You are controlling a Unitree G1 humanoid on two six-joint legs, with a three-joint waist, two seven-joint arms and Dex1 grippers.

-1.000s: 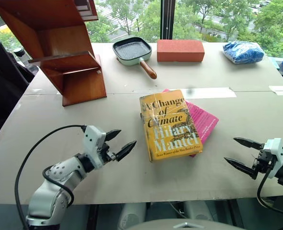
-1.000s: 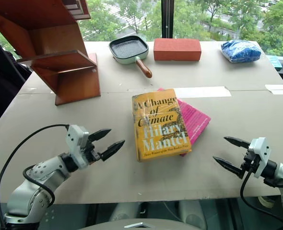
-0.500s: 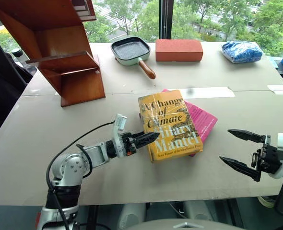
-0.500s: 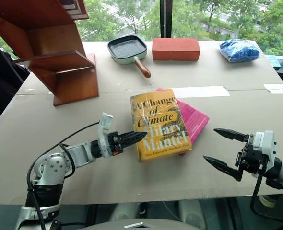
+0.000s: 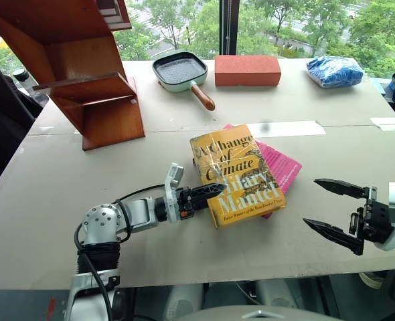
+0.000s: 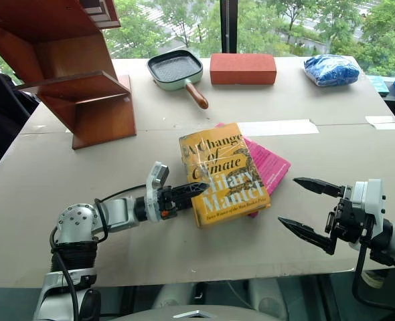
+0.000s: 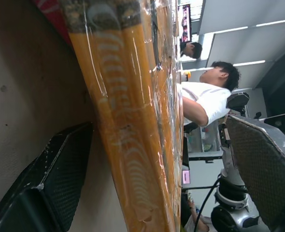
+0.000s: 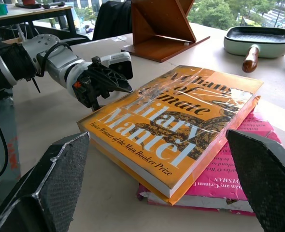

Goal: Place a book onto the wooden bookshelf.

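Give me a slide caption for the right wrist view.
Left gripper at the yellow book's edge, pink book beneath.

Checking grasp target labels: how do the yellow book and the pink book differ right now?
The yellow book is thick; the pink book is clearly thinner. The yellow book lies on top, cover fully showing; the pink book lies underneath, sticking out toward the robot's right. The left claw is at the yellow book's edge; nothing is at the pink book. Both lie flat on the table, angled alike.
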